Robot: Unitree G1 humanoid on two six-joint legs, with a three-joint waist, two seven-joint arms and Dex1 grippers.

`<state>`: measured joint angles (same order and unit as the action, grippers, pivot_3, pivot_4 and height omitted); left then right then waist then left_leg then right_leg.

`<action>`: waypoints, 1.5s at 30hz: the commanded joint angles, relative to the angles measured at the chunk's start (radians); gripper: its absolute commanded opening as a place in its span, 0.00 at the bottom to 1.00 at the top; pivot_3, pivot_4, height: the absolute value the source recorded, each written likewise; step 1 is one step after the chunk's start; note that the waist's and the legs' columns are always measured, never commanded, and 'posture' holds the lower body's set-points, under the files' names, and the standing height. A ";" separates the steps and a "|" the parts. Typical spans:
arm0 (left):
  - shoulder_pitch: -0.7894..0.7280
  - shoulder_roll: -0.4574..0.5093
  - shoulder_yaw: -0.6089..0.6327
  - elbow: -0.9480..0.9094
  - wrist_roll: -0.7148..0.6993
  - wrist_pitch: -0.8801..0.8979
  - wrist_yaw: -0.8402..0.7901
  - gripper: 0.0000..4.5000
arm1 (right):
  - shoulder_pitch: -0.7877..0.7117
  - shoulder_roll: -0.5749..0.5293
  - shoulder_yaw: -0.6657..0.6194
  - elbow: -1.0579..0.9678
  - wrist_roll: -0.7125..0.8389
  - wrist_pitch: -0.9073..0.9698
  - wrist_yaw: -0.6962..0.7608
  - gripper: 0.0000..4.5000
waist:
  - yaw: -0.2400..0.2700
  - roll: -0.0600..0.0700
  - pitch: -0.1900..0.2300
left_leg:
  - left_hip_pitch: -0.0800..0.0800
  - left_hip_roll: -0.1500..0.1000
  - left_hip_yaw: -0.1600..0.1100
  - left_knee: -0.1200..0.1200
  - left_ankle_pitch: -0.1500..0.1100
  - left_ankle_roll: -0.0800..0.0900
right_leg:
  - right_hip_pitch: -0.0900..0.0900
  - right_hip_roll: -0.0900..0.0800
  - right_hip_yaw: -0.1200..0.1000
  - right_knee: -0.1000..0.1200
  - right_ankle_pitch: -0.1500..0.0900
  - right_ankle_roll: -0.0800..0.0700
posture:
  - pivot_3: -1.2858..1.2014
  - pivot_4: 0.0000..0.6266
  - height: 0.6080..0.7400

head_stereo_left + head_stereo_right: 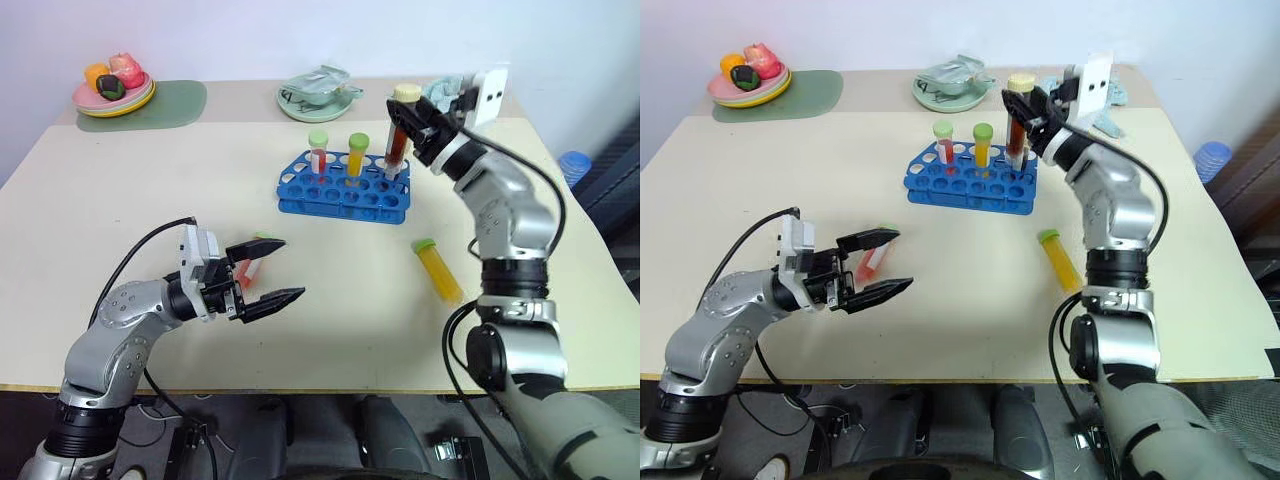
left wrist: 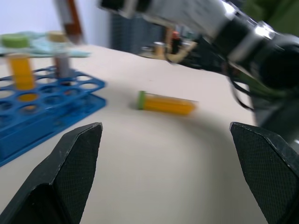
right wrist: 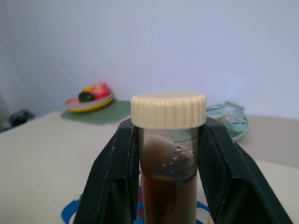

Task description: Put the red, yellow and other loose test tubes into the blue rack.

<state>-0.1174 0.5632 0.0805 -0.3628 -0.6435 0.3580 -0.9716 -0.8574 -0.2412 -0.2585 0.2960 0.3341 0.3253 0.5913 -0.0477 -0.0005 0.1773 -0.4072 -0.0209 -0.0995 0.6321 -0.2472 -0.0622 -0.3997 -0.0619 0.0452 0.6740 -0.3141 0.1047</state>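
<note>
**Brown tube over the rack, two tubes loose on the table**

Blue rack (image 1: 345, 188) sits mid-table, toward the far side. Two green-capped tubes stand upright in its back row: red tube in rack (image 1: 318, 152) & yellow tube in rack (image 1: 356, 155), side by side. Next to them, at the rack's right end, the brown tube (image 1: 399, 130) w/ cream cap is upright, its lower end in the air, well above the rack. Right gripper (image 1: 412, 122) is clamped on it just under the cap, one finger each side, clear in the wrist view.

Loose yellow tube (image 1: 439, 269) lies flat on the table (image 1: 120, 200), near side of the rack's right end, green cap pointing toward the rack. Loose red tube (image 1: 250, 267) lies flat nearer the robot, left of centre. Left gripper (image 1: 275, 270) hovers right there, jaws spread wide, holding nothing; the red tube shows between the fingers in the head views.

Far edge: plate of toy fruit (image 1: 114, 84) on a green mat (image 1: 170, 103), and a pale green dish (image 1: 318, 95).
</note>
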 commanded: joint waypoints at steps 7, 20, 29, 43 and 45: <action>0.014 -0.042 0.070 -0.003 0.008 -0.042 0.109 1.00 | 0.083 0.051 -0.001 0.006 0.026 -0.270 -0.012 0.36 | 0.001 0.000 0.000 | 0.000 0.000 0.000 0.000 0.000 0.000 | 0.000 0.000 0.000 0.001 0.000 0.000 | 0.52 0.24 1.00; 0.015 -0.046 0.094 -0.032 -0.004 -0.030 0.179 1.00 | 0.151 0.132 -0.005 0.223 0.032 -0.561 -0.008 0.36 | -0.002 0.000 0.000 | 0.002 0.000 0.002 0.000 0.000 -0.001 | 0.000 0.001 0.001 0.002 0.000 0.000 | 0.52 0.24 1.00; 0.017 -0.017 0.111 -0.051 -0.018 -0.010 0.197 1.00 | 0.126 0.132 -0.014 0.369 0.034 -0.665 -0.016 0.36 | -0.004 0.000 0.000 | 0.005 0.000 0.003 -0.001 0.000 -0.001 | 0.002 0.001 0.003 0.002 0.000 0.000 | 0.52 0.24 1.00; 0.028 -0.014 0.120 -0.077 -0.020 0.003 0.220 1.00 | 0.159 0.137 0.006 0.454 -0.006 -0.786 -0.017 0.36 | -0.011 0.000 0.000 | 0.010 0.000 0.005 -0.002 0.000 -0.001 | 0.006 0.001 0.005 0.002 0.000 0.000 | 0.52 0.24 1.00; 0.030 -0.014 0.119 -0.079 -0.020 0.003 0.222 1.00 | 0.168 0.142 0.011 0.469 -0.018 -0.813 -0.025 0.42 | -0.012 0.000 0.000 | 0.011 0.001 0.005 -0.002 0.000 -0.001 | 0.006 0.001 0.005 0.002 0.000 0.000 | 0.52 0.24 1.00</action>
<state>-0.0901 0.5456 0.1755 -0.4039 -0.6463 0.3660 -0.7544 -0.7023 -0.1025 -0.2458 0.7543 0.3256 -0.4384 0.5749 -0.0597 -0.0009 0.1770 -0.3961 -0.0204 -0.0943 0.6296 -0.2469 -0.0628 -0.3927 -0.0610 0.0499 0.6759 -0.3142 0.1046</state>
